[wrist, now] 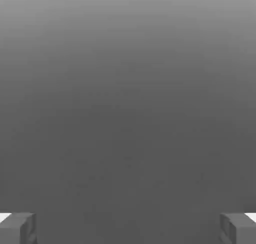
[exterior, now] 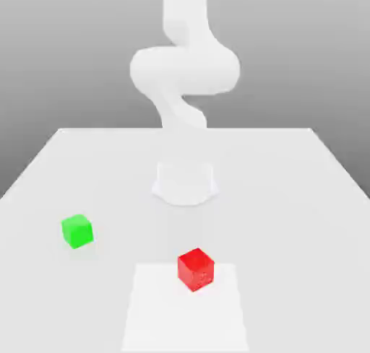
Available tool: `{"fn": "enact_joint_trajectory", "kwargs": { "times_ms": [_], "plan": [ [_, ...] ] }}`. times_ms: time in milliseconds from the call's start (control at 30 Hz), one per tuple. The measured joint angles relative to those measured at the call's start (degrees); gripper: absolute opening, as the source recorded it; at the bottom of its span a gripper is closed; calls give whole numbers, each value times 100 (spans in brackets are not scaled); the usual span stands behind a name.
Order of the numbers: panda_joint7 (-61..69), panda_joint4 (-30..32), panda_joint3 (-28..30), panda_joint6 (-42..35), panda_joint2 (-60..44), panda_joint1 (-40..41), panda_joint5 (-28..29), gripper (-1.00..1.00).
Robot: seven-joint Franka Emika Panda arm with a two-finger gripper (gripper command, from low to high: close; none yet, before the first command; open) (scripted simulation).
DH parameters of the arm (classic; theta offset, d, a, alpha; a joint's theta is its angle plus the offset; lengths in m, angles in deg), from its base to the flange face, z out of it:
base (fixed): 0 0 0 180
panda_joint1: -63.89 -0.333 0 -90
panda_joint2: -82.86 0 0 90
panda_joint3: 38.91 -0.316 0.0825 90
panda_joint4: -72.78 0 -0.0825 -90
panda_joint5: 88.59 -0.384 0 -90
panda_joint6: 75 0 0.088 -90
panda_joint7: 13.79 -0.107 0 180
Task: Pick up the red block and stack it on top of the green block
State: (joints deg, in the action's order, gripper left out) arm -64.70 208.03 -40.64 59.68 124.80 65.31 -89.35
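- red block [exterior: 196,269] sits on the tabletop [exterior: 289,200], around 6 o'clock from the arm's base [exterior: 185,183]
- green block [exterior: 76,231] is off at roughly 10 o'clock from the red one, well apart
- gripper [wrist: 128,228] is spread wide, fingertips [wrist: 17,228] far apart, nothing between them

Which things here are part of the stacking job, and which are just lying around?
Part of the job:
red block
green block
gripper, fingers wide apart

Just there:
white table
paler square patch under the red block
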Motion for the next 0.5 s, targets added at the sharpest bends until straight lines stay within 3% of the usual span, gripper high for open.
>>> {"fn": "enact_joint_trajectory", "kwargs": {
  "times_ms": [500],
  "plan": [
    [-3826, 2405, -1188, 2083, -2898, 849, -327, 0]
  ]
}}
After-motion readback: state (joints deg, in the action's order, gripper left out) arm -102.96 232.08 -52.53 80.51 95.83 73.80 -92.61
